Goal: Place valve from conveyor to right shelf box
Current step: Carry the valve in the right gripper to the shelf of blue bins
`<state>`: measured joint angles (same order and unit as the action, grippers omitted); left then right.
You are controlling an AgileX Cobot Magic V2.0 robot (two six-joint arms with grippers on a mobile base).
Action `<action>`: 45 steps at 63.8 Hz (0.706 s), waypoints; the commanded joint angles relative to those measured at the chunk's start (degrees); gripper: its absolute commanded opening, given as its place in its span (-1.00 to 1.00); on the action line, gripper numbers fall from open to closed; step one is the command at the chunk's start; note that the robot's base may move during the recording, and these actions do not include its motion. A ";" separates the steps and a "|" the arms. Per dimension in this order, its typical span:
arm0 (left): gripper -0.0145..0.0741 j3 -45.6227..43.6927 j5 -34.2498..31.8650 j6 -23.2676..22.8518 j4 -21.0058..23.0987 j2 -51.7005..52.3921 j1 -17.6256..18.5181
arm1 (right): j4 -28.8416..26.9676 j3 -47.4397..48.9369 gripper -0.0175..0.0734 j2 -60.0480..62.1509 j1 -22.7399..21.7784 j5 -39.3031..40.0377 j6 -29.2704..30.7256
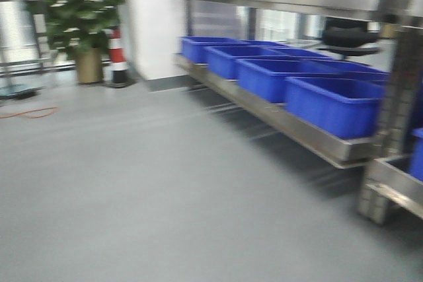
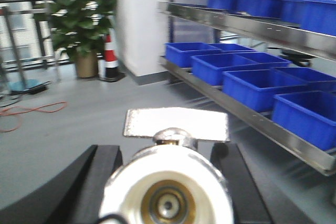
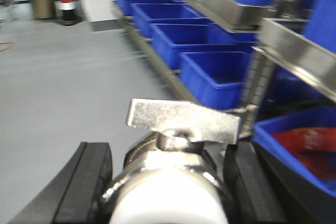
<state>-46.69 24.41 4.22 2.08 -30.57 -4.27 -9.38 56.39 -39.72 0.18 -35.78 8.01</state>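
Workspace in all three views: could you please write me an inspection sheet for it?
Surface: smooth grey floor; no conveyor in view.
Job's things: silvery metal valve with an open brass-coloured port; silvery metal valve with a white end cap; open-topped blue plastic boxes in a row on the stainless steel shelf.
Clutter: blurred red item inside a lower blue box.
End effectors: left end effector shut on the open-port valve; right end effector shut on the capped valve.
Cables: orange cable lying on the floor, far left.
Surroundings: green potted plant, red-and-white striped cone, white pillar.
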 commanded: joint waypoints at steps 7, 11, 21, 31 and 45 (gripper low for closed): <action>-0.92 -0.26 -3.24 -0.37 0.39 0.41 0.08 | 0.13 0.86 -0.95 0.36 -0.01 4.14 0.31; -0.92 -0.26 -3.24 -0.37 0.39 0.41 0.08 | 0.13 0.86 -0.95 0.36 -0.01 4.14 0.31; -0.92 -0.26 -3.24 -0.37 0.39 0.41 0.08 | 0.13 0.86 -0.95 0.36 -0.01 4.14 0.31; -0.92 -0.26 -3.24 -0.37 0.39 0.41 0.08 | 0.13 0.86 -0.95 0.36 -0.01 4.14 0.31; -0.92 -0.26 -3.24 -0.37 0.39 0.41 0.08 | 0.13 0.86 -0.95 0.36 -0.01 4.14 0.31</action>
<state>-46.69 24.41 4.22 2.08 -30.57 -4.27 -9.38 56.39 -39.72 0.18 -35.78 8.01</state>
